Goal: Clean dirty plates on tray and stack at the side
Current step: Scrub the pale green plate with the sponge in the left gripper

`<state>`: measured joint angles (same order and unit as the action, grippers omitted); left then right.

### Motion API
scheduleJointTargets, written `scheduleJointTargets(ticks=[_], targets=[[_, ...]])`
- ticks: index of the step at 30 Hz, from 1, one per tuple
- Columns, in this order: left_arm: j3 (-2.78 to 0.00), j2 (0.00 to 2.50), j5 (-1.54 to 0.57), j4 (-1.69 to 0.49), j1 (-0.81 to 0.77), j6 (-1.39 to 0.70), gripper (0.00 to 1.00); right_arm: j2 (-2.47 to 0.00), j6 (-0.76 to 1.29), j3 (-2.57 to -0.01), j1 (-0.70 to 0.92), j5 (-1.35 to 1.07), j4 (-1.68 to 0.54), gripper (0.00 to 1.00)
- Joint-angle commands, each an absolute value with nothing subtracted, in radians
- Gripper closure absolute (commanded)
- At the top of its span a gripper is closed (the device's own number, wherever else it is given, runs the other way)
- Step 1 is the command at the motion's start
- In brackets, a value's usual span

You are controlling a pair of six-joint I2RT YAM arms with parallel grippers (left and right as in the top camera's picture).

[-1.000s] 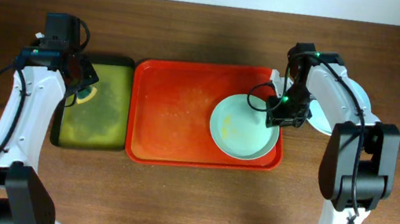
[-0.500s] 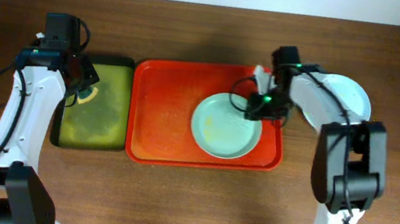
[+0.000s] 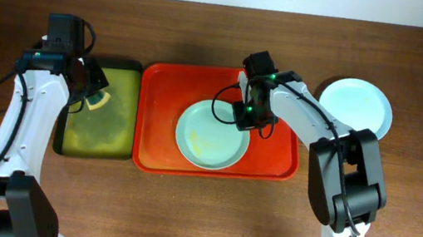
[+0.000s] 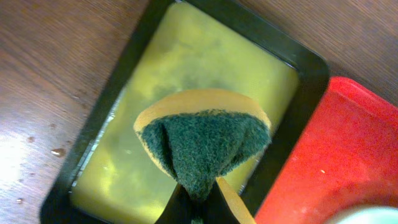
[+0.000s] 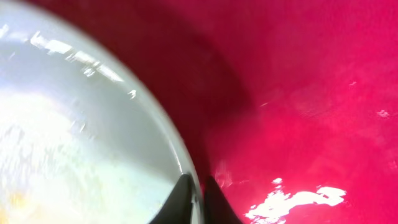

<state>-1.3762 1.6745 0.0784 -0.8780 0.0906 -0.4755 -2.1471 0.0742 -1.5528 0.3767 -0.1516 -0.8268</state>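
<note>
bearing yellow smears, mint plate (image 3: 210, 138); glossy red tray (image 3: 162, 120)

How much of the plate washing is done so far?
One pale plate lies on the table beside the red tray, so that one looks done. Now the right tool pinches the rim of a mint plate on the tray, and the left tool holds a sponge above the black tray. That mint plate has yellowish smears, so scrubbing and stacking are left.

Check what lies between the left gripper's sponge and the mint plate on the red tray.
Overhead view: the black tray's right rim, then a bare strip of red tray floor.
</note>
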Motion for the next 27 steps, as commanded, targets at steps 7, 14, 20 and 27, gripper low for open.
scheduleJointTargets(ticks=[7, 14, 20, 27], targets=[[-1.371, 1.76, -0.079, -0.833, -0.065, -0.44, 1.0, -2.167, 0.364, -1.528, 0.39, -0.183, -0.68, 0.96], [-1.371, 1.911, -0.175, -0.666, -0.266, -0.441, 1.0, -2.167, 0.387, -1.528, 0.427, -0.192, -0.634, 0.96], [-1.371, 1.985, -0.163, -0.538, -0.355, -0.459, 1.0, -2.167, 0.403, -1.528, 0.451, -0.183, -0.62, 0.96], [-1.371, 2.058, 0.028, -0.536, -0.357, -0.458, 1.0, -2.167, 0.402, -1.528, 0.451, -0.17, -0.619, 0.96]])
